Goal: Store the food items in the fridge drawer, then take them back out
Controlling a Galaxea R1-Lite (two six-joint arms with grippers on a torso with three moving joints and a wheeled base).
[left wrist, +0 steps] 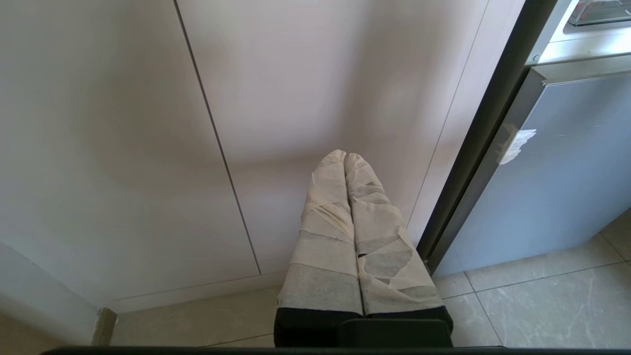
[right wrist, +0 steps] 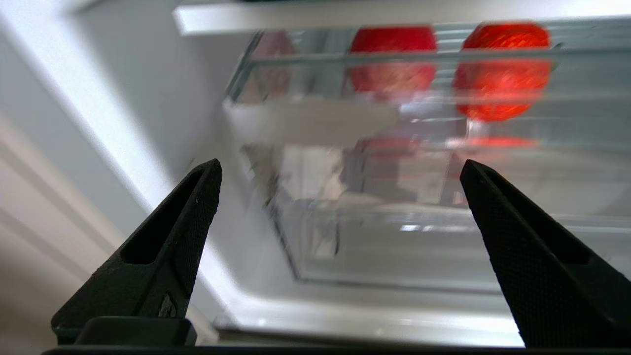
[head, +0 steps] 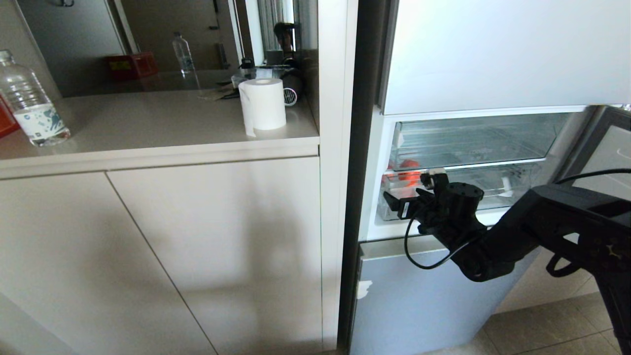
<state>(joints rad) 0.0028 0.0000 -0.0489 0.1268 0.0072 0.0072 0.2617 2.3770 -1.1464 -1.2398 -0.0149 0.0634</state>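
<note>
Right pincer [right wrist: 340,172]: black textured fingers spread wide, nothing between them, held just in front of the fridge opening.
Clear plastic lower fridge drawer [right wrist: 394,246]: directly ahead of the pincer, thick front lip facing it.
Red rounded food items [right wrist: 500,74]: two, inside the drawer beyond its lip, behind the pincer's reach.
Left pincer [left wrist: 346,157]: tape-wrapped fingers pressed together, parked before the beige cabinet door [left wrist: 123,123].

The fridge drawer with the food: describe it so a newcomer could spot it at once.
Right of the white cabinets stands the fridge, its door open. Two clear drawers sit stacked in the opening. The lower drawer is the one meant: red food items show at its left end, just behind the right gripper.
</note>
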